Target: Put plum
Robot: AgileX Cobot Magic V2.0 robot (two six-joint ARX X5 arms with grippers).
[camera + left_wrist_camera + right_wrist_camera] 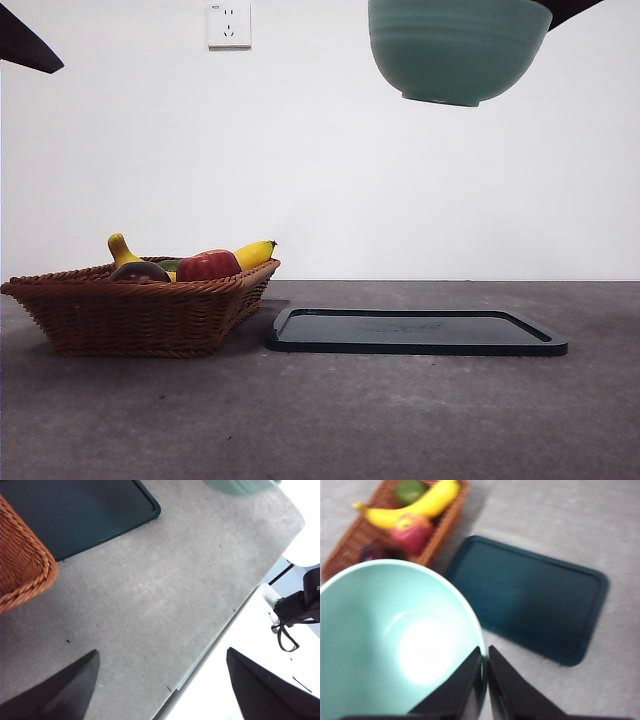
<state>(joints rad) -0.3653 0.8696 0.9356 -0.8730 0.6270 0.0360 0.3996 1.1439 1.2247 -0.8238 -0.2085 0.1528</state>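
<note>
The plum [139,271] is a dark purple fruit lying in the wicker basket [140,312] at the left, also seen as the plum [372,551] behind the bowl's rim in the right wrist view. My right gripper [485,680] is shut on the rim of the teal bowl [395,645], holding the bowl [455,50] high in the air above the dark tray [415,332]. The bowl is empty. My left gripper [160,685] stands open over the table's front edge, holding nothing, away from the basket [22,565].
The basket also holds a banana [253,253], a red apple [208,266] and a green fruit [411,490]. The flat dark tray [530,597] lies on the grey table right of the basket. A black arm tip [25,45] shows at the top left.
</note>
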